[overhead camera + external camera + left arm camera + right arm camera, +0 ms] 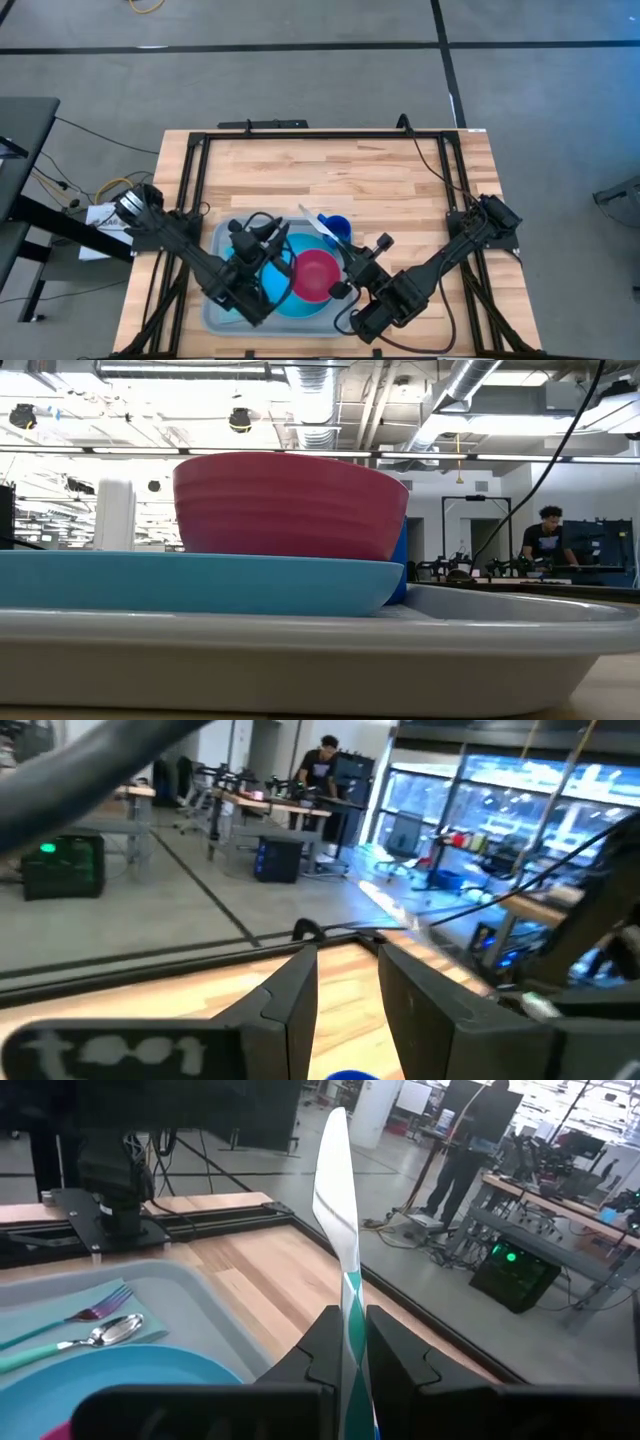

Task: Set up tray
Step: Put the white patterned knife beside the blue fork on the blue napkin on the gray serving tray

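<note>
On the near half of the wooden bench (400,190) sits the tray (222,240), carrying a blue plate (190,582) with a red bowl (290,505); a fork (100,1306) and spoon (105,1332) lie on a teal napkin (150,1295). The right pincer (352,1342) is clamped on a knife (338,1190), blade up. The left pincer (347,982) hovers narrowly parted, holding nothing. Best lower the knife flat onto the tray beside the plate, level, before letting go.

The light wooden tabletop (330,170) below me carries the grey-blue tray (222,240) near its front edge, black framing around.
</note>
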You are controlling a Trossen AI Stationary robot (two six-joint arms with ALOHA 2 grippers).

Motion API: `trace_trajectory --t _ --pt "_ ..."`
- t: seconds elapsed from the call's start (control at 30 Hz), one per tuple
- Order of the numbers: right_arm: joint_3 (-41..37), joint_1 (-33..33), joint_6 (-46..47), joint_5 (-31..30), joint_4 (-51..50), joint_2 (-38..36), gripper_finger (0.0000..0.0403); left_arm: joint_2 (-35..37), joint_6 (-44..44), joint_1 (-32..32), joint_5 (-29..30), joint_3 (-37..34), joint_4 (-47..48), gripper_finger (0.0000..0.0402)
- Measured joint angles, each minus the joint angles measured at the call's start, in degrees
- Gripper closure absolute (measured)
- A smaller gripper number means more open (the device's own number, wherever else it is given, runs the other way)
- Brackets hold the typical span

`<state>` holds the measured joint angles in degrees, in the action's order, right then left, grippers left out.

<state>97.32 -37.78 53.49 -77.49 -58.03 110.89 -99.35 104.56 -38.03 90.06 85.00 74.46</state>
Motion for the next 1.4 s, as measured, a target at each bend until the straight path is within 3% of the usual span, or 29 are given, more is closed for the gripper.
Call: trace_trajectory --t 0.13,0.27,0.33,0.47,0.53,0.67,0.97,1.2,1.4 --pt "0.0 0.6 -0.1 0.1 0.2 0.0 0.0384 -0.2 -7.8 1.1 -2.0 0.0 -6.7 0.0304" --pt "0.0 1.6 -0.2 1.3 -0.2 0.0 0.0383 -0.3 -25.2 2.0 -5.2 0.2 -14.3 0.0304" --pt "0.0 1.8 -1.3 1.5 -0.1 0.0 0.0382 -0.3 -38.2 2.2 -10.2 1.3 -14.9 0.0304" --pt "0.0 1.8 -2.6 2.6 0.0 0.0 0.0383 -0.3 -62.2 2.2 -27.2 2.8 -15.1 0.0304" --pt "0.0 1.7 -3.0 2.8 0.0 0.0 0.0383 -0.3 -68.4 1.9 -32.8 2.8 -15.0 0.0304" --pt "0.0 1.7 -3.5 5.5 -0.1 0.0 0.0381 -0.4 -78.9 0.7 -38.3 2.9 -15.3 0.0304" --pt "0.0 1.9 -7.5 15.2 0.2 0.0 0.0381 -1.1 -105.2 -2.5 -38.4 2.9 -18.6 0.0304" --pt "0.0 2.6 -8.0 18.9 1.2 0.0 0.0381 -1.1 -118.0 -4.8 -32.9 2.9 -26.4 0.0304" --pt "0.0 3.6 -16.6 24.5 11.0 0.0 0.0382 -1.1 -121.2 -3.4 -30.6 2.9 -29.1 0.03"
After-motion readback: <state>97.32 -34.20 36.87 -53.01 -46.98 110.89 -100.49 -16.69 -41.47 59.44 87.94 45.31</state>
